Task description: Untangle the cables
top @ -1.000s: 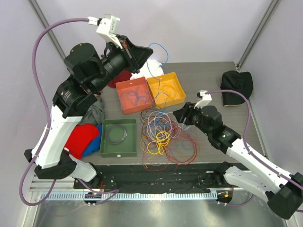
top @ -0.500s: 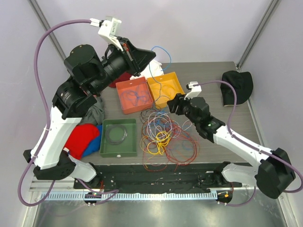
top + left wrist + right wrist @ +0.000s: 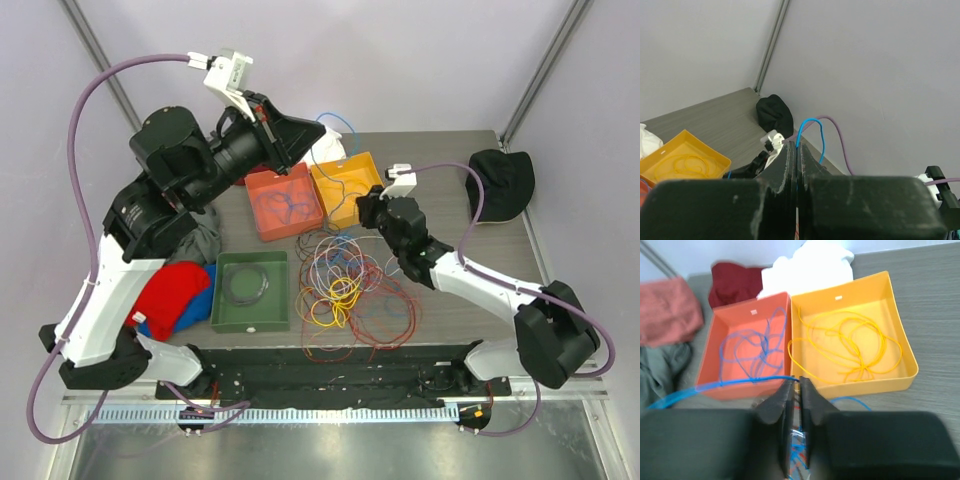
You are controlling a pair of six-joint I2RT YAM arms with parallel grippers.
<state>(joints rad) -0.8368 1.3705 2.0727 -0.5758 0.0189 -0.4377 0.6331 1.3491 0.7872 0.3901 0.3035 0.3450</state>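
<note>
We hold the left gripper [image 3: 796,152] high at 11 o'clock, jaws clamped on the blue cable [image 3: 810,120]. The right gripper [image 3: 796,385] reaches low toward 11, pinching that cable; the cables [image 3: 345,290] heap at its 6.

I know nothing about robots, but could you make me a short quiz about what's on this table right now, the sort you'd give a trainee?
1. True or false: the yellow tray holds a yellow cable.
2. The pinched cable in the shut left end effector is: A red, B blue, C white.
3. Fill in: seen from above, the loose tangle of cables lies to the ___ of the green tray.

Key: 1 true; 2 B; 3 right.
</note>
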